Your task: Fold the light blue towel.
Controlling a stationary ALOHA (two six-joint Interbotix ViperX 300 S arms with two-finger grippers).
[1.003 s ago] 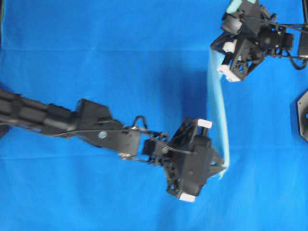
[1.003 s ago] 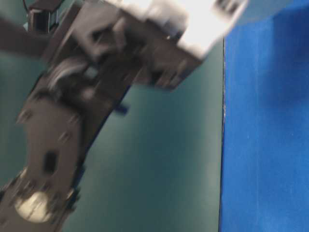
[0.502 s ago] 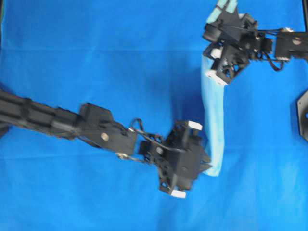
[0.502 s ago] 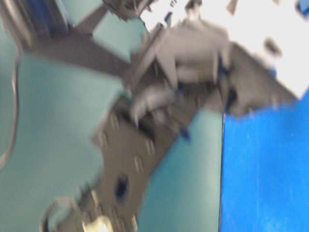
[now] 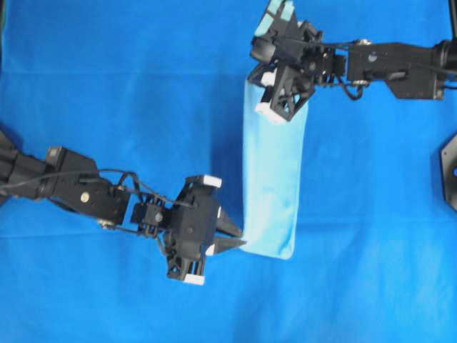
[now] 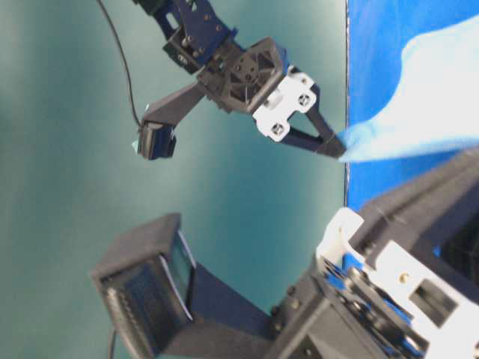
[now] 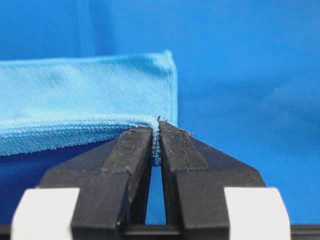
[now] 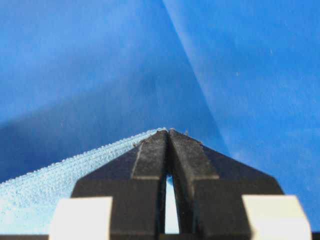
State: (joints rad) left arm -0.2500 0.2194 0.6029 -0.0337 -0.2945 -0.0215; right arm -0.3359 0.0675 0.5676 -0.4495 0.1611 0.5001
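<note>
Nearest the bottom of the overhead view, the left gripper [image 5: 232, 238] has its jaws pinched shut on the lower left corner of the light blue towel [image 5: 270, 186]; its two dark fingers [image 5: 227, 246] point toward the right, and the cloth begins right at their tips. In the left wrist view the left gripper [image 7: 156, 131] shows both pads pressed together with the stitched hem of the light blue towel [image 7: 85, 100] caught in the thin slit between them, the cloth spreading off to the left of the fingers as a doubled layer, a lower edge close by and a second fold farther back. From that corner the towel runs as a long narrow strip up the middle of the blue table covering [image 5: 107, 107], its lower end lying on the covering just right of the left gripper. At the far end the right gripper [image 5: 251, 80] is clamped on the upper left corner of the strip, though in the overhead view its own body hides much of the fingertips. The right wrist view settles it: the right gripper [image 8: 167, 133] has its fingers closed tight, with the towel's [image 8: 60, 180] hem coming out from the tips and falling away to the lower left, above the table covering [image 8: 225, 60]. In the table-level view one gripper's dark fingers [image 6: 314, 138] hold a corner of the towel [image 6: 419, 112] lifted clear of the surface; which arm it is cannot be told from that view alone.
</note>
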